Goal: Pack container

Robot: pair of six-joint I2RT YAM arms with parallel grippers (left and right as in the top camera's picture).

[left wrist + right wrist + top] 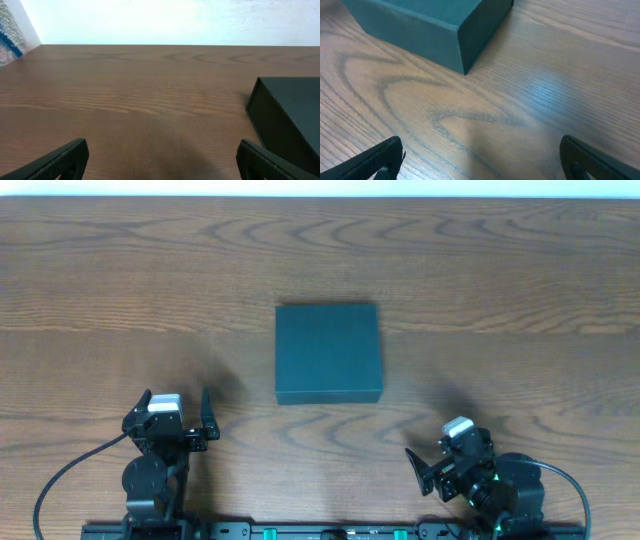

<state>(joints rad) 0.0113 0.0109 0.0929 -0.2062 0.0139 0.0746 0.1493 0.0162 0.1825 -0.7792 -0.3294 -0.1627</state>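
From overhead, the box (328,352) sits on the middle of the worktop (480,270), square to its edges, lid down flat. Nothing else lies on the wood. My left jaws are at the near left edge, pointing straight up the worktop, released and empty, well apart from the box. My right jaws are at the near right edge, angled in toward the box, also spread and empty, and also well short of it.

Through my left wrist, the two fingertips (60,160) show in the bottom corners, wide apart with only bare wood between them. The box (290,120) stands ahead and to the right, its left side facing me. It touches neither fingertip.

Through my right wrist, the fingertips (375,162) again sit in the bottom corners, parted, gripping nothing. The box (420,25) fills the upper left, one vertical corner edge turned toward me, with open worktop (545,90) between it and my jaws.
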